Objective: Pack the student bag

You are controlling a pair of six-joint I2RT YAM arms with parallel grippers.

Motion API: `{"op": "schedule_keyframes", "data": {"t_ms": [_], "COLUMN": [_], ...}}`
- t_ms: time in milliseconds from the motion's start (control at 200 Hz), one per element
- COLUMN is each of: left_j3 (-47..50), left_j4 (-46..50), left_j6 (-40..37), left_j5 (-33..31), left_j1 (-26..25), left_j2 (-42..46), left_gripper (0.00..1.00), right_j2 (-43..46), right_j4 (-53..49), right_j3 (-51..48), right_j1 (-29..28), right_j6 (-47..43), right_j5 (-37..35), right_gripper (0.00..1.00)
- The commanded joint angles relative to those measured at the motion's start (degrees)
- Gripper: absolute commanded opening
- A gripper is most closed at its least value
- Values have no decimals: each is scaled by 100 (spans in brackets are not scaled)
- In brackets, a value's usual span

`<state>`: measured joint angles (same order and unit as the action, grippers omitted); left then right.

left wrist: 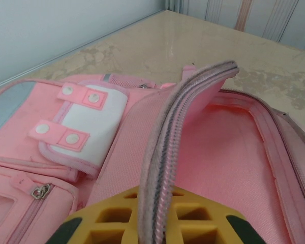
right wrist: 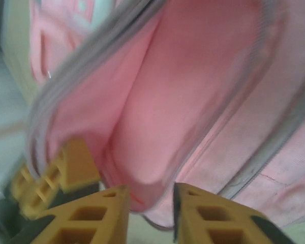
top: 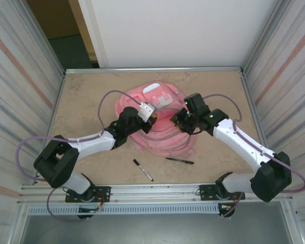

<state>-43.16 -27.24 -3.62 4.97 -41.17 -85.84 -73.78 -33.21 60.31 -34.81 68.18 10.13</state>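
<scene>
1. left gripper (left wrist: 155, 216): fingers clamped on the zip rim of the student bag (top: 162, 142), flap held up.
2. student bag: flat at the centre of the table (top: 86, 101), mouth open.
3. right gripper (right wrist: 151, 197): at the mouth, fingers slightly apart.

Soft matt pink cloth student bag (left wrist: 127, 152), matt yellow plastic fingers (left wrist: 117, 216), smooth mottled beige table (top: 91, 101)

Student bag (right wrist: 193, 91): pink lining, grey zipper rim (right wrist: 91, 56), blurred. Right gripper (right wrist: 151, 189): yellow fingers parted, a fold of lining at their tips. Left gripper (right wrist: 46, 175): yellow, at the rim, lower left.
</scene>
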Motion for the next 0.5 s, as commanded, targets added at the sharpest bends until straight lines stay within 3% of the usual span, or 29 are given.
{"op": "schedule_keyframes", "data": {"t_ms": [0, 105, 246, 396, 496], "left_j3": [9, 4, 29, 112, 122], "left_j4": [-213, -83, -153, -201, -144], "left_j6": [307, 371, 386, 439, 430], "left_j5": [71, 261, 457, 574, 627], "left_j1": [170, 296, 486, 592, 596], "left_j2": [-65, 34, 60, 100, 142], "left_gripper": [0, 0, 0, 0, 0], "right_j2": [-63, 231, 254, -630, -1376], "right_j4": [-396, -673, -775, -947, -995], "right_j3": [91, 17, -279, 50, 474], "right_j1": [-538, -1541, -2572, -3633, -4039], "right_j6": [-2121, -2973, -3334, -3340, -3300], "right_j5": [-655, -1172, -1016, -1225, -1350], "right_gripper": [34, 43, 47, 50, 50]}}
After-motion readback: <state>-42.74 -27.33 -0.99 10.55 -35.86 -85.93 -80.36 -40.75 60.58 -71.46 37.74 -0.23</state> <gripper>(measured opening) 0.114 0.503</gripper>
